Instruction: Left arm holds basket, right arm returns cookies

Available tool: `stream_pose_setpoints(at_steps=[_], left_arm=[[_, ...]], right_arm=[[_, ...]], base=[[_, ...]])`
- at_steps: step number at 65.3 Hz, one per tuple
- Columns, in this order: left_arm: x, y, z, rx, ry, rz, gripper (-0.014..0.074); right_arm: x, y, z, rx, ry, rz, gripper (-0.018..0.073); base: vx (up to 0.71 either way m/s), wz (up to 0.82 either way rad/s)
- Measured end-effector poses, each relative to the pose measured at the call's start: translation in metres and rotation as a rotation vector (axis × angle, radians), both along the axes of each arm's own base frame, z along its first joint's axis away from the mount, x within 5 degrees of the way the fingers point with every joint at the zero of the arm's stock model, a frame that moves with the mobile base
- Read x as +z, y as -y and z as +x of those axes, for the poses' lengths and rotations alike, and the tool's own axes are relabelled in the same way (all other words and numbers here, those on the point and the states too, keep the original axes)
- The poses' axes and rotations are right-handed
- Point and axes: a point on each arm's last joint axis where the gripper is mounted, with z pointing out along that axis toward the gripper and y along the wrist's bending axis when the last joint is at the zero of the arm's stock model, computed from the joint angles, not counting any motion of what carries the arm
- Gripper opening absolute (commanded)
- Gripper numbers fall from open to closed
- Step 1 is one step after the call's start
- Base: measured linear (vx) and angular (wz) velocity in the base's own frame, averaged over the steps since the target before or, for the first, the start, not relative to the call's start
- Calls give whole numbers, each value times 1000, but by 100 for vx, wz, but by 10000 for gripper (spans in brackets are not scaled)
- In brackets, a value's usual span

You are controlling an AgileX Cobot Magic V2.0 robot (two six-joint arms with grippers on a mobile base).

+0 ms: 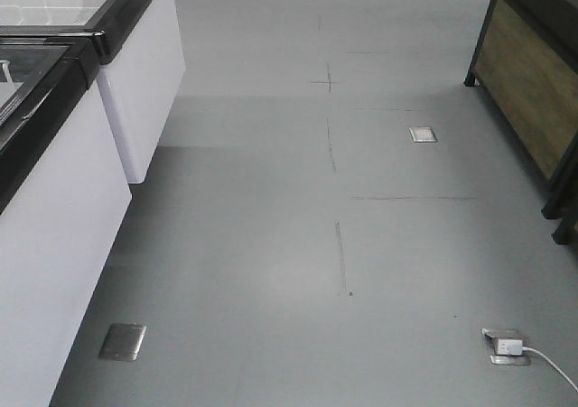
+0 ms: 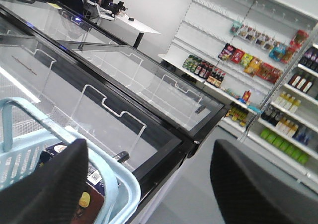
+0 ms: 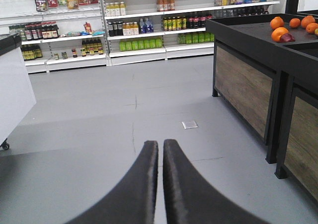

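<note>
The cookie box [image 2: 95,180] lies inside the basket [image 2: 123,183], in the lower left corner of the left wrist view. Only a strip of its dark face with a white label shows past the finger in front of it, so its long axis cannot be read. The left gripper [image 2: 149,147] is by far the nearer one. Its 2 fingers [image 2: 44,189] stand wide apart, 1 at the lower left overlapping the basket and 1 at the lower right, with nothing clamped between them. Whether the lower-left finger touches the basket I cannot tell. The basket sits just beside the glass-topped freezer [image 2: 149,100]. The right gripper [image 3: 160,143], at the bottom centre of its own view, has its 2 fingers pressed together with only a hairline gap and holds nothing. It faces open floor [image 3: 99,114] and distant shelves [image 3: 139,30], and neither basket nor box appears there. The right arm probably has to turn toward the basket and spread its fingers before it can take the box.
</note>
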Motion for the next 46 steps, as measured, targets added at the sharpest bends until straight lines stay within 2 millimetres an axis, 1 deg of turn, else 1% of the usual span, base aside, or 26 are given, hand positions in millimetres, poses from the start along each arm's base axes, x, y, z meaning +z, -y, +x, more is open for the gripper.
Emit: stream_pose_setpoints(at_steps=[9,14,31,46], left_arm=[[-4,-7,1,48,83,-116,463],[-13,-12,3,73,121,-207,460],[-37,-27,15,118,296,-433,460],[-42,-42,25,141,417,-491,460]], right_arm=[[0,0,0,0,0,0,-6],[0,0,0,0,0,0,-6],[0,0,0,0,0,0,-6],[0,0,0,0,0,0,-6]], base=[[0,0],[0,0],[0,0],[0,0]])
